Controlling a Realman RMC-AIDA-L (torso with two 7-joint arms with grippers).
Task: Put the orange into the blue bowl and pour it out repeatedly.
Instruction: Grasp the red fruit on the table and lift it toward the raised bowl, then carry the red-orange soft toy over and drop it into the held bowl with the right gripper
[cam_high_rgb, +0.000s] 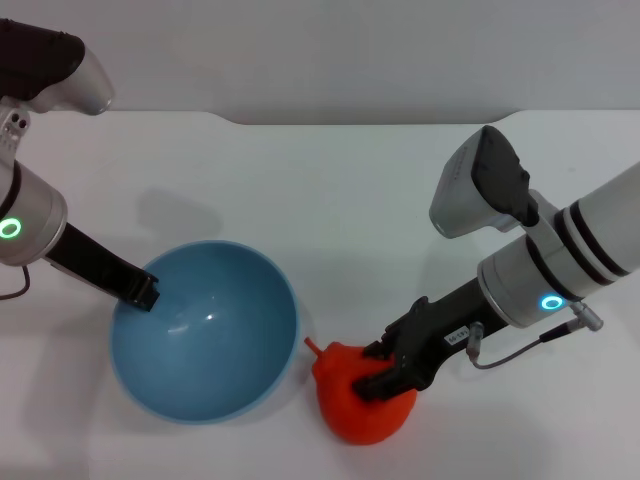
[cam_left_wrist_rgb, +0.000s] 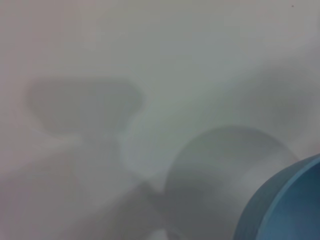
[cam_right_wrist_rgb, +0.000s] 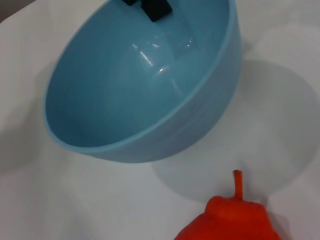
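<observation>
The blue bowl (cam_high_rgb: 215, 335) is empty and tipped a little, its opening turned toward the right. My left gripper (cam_high_rgb: 142, 290) is shut on its far left rim, with one dark finger (cam_right_wrist_rgb: 156, 7) showing inside the bowl (cam_right_wrist_rgb: 140, 90). The left wrist view catches only a slice of the bowl's outer wall (cam_left_wrist_rgb: 285, 205). Just right of the bowl is the orange (cam_high_rgb: 350, 410), orange-red with a small stem (cam_right_wrist_rgb: 237, 180). My right gripper (cam_high_rgb: 385, 375) is part open around the orange from its right side, black fingers wrapped over the top. The fruit's underside is hidden.
The orange rests on a white table (cam_high_rgb: 330, 200) whose back edge runs along the top of the head view. The bowl and the orange are only a few centimetres apart near the front edge.
</observation>
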